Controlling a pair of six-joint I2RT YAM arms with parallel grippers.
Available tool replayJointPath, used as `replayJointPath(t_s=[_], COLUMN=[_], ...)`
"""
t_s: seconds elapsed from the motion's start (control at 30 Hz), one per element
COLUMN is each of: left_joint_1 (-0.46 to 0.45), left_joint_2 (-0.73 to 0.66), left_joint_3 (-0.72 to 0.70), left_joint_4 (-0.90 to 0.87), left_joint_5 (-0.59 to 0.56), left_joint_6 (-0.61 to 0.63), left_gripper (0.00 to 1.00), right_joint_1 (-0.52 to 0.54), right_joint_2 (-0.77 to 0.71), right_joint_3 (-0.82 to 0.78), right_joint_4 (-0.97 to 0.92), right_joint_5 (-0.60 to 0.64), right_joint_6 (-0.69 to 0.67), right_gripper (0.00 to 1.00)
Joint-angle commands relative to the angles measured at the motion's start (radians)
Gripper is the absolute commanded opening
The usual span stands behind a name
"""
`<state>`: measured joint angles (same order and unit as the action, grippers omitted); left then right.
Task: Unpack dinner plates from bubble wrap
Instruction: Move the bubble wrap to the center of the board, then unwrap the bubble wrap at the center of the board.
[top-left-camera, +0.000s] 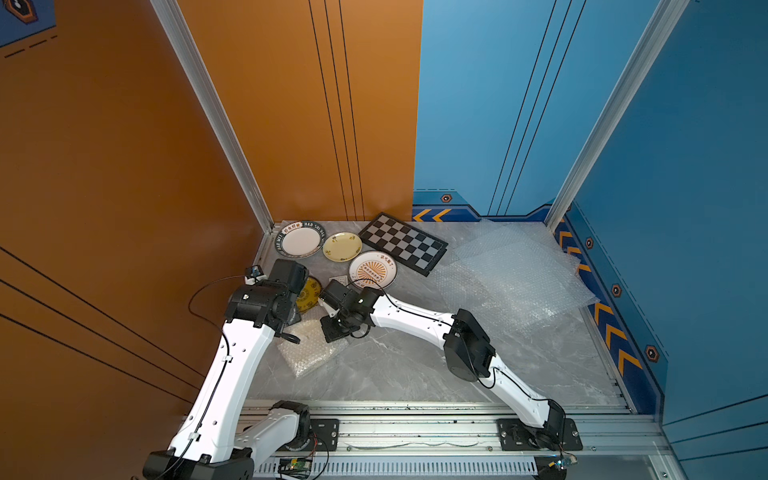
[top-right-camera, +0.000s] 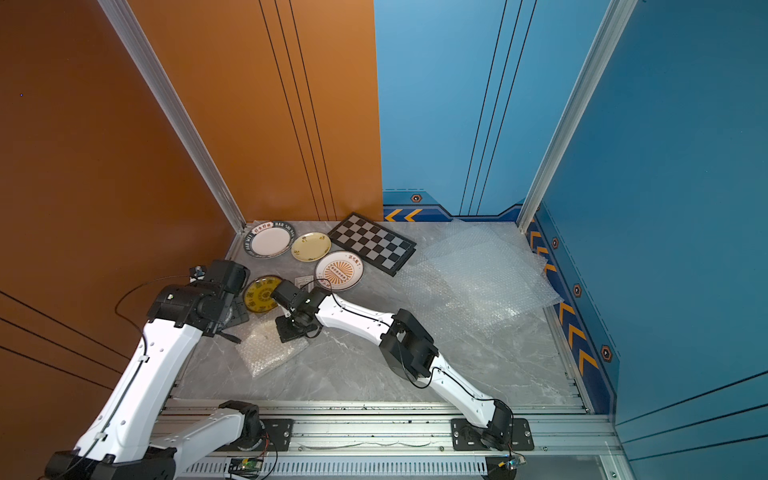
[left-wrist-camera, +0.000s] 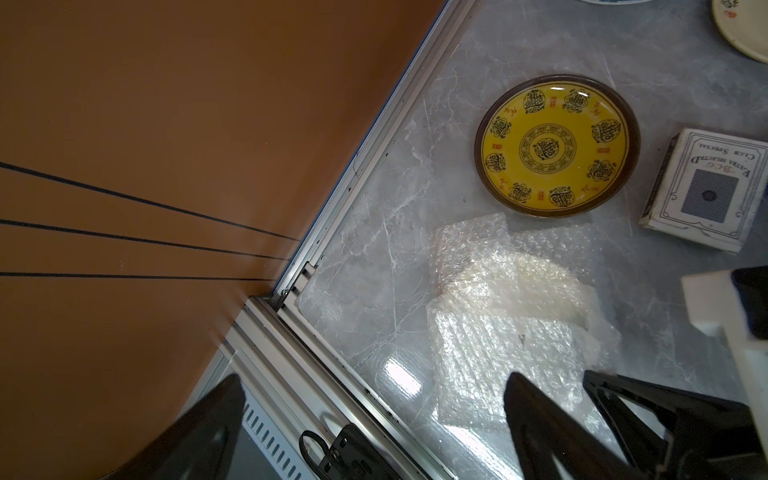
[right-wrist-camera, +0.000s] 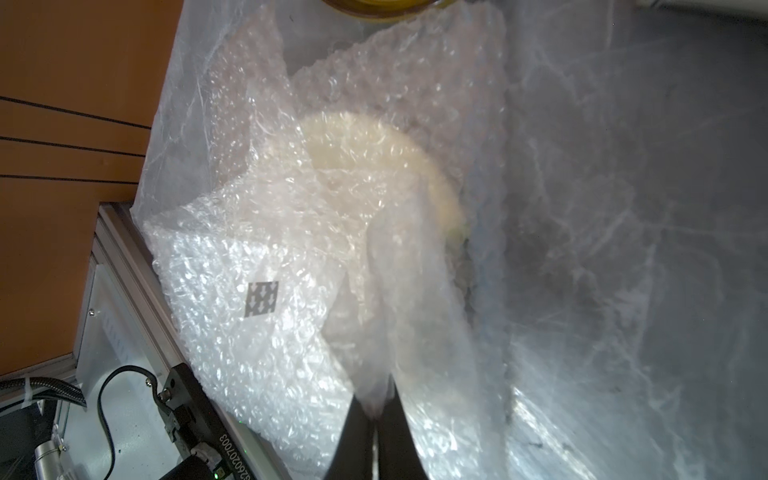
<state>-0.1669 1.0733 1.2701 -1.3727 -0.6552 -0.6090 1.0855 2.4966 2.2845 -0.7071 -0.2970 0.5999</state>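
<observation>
A cream plate (right-wrist-camera: 361, 141) lies wrapped in bubble wrap (right-wrist-camera: 266, 257) near the table's front left, a whitish bundle (top-left-camera: 309, 349) in both top views. My right gripper (right-wrist-camera: 376, 409) is shut on a flap of that wrap, pinched thin between the fingertips. My left gripper (left-wrist-camera: 374, 378) hangs open beside the bundle (left-wrist-camera: 511, 324), holding nothing. Bare plates lie behind: a dark-rimmed yellow patterned plate (left-wrist-camera: 557, 145), a white lettered-rim plate (top-left-camera: 300, 240), a pale yellow floral plate (top-left-camera: 342, 246) and an orange sunburst plate (top-left-camera: 372, 270).
Loose bubble wrap sheets (top-left-camera: 511, 270) are piled at the back right. A black-grey checkerboard (top-left-camera: 403, 242) lies by the back wall. A card box (left-wrist-camera: 706, 191) sits beside the yellow plate. The orange wall (top-left-camera: 124, 208) and aluminium rail (left-wrist-camera: 332, 232) close off the left side.
</observation>
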Motion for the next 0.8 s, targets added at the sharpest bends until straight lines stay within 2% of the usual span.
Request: replayJointPath(t_s=[0.0,0.2,0.4,0.47,0.57,0.67,0.77], left_joint_1=[-0.010,-0.014,-0.004,0.000,0.003,0.004,0.029], left_joint_2=[0.003,0.021,0.056,0.070,0.086,0.102,0.126], left_joint_3=[0.014,0.015,0.011,0.011,-0.001,-0.027,-0.073], left_joint_4=[0.003,0.057,0.141,0.160,0.195,0.233,0.284], left_joint_5=[-0.014,0.081,0.272,0.328,0.411,0.494,0.611], left_joint_6=[0.023,0.061,0.077,0.083,0.102,0.110,0.094], left_gripper=[0.98,0.98,0.98,0.98,0.98,0.98,0.98], right_joint_1=[-0.014,-0.075,-0.213,-0.257,-0.321,-0.345,-0.316], right_joint_2=[-0.067,-0.240,-0.357,-0.371,-0.391,-0.416,-0.463], right_joint_3=[-0.019,-0.240,-0.420,-0.427,-0.418,-0.416,-0.432], right_joint_4=[-0.031,-0.031,-0.059,-0.083,-0.098,-0.098,-0.104], right_joint_5=[0.044,0.089,0.052,0.075,0.094,0.088,0.089], right_joint_6=[-0.019,-0.100,-0.196,-0.226,-0.226,-0.204,-0.183], right_gripper=[0.00,0.00,0.00,0.17,0.29,0.54,0.61])
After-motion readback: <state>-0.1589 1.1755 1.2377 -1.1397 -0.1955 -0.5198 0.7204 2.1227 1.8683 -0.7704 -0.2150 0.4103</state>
